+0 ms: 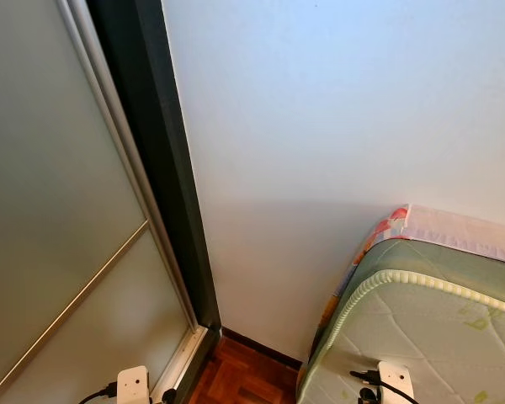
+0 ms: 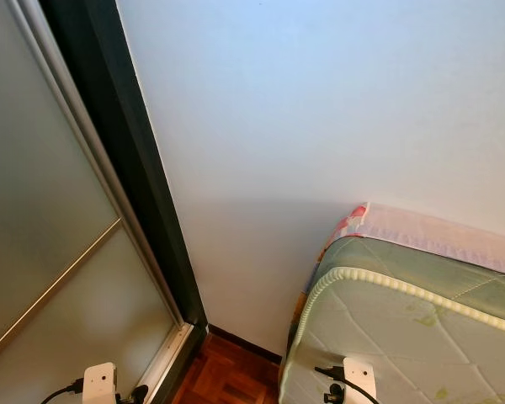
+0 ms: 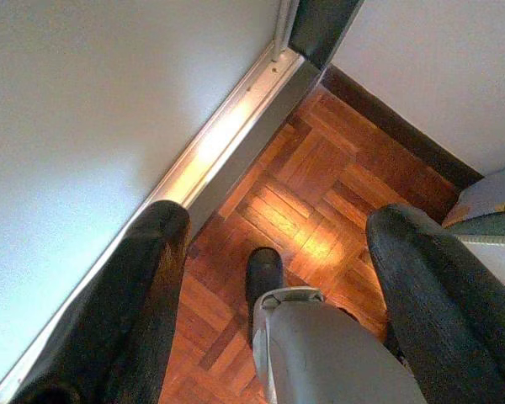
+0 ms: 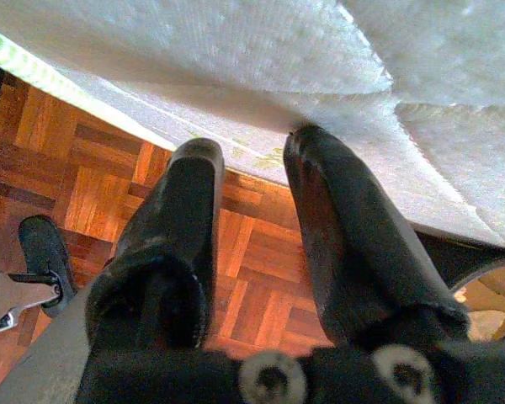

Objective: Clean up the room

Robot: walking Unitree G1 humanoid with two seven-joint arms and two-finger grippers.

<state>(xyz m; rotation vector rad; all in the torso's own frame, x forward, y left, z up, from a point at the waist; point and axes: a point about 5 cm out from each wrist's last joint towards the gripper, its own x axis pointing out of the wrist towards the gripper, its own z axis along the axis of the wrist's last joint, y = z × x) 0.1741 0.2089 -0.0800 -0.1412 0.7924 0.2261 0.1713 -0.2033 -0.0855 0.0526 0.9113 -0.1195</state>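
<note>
1. The head camera faces a room corner: a plain white wall [image 1: 337,126] meets a frosted sliding wardrobe door [image 1: 42,210] in a dark frame [image 1: 164,160] on the left.
2. A bare quilted mattress [image 1: 421,328] with pale green piping fills the lower right corner of the view, its head end touching the wall; a pink patterned cloth [image 1: 454,231] lies along that end.
3. A narrow strip of wooden parquet floor [image 1: 244,374] shows between the wardrobe door and the mattress edge.
4. The left gripper [image 3: 278,252] hangs above the parquet beside the door's floor track [image 3: 227,135], its two black fingers [image 3: 135,295] spread wide with nothing between them; the robot's own leg and black foot [image 3: 263,273] show below it.
5. The right gripper [image 4: 252,172] hangs at the mattress's side edge, fingertips [image 4: 198,164] just under the edge, jaws narrowly apart and empty.
6. No loose item to tidy can be made out on the floor or mattress.
</note>
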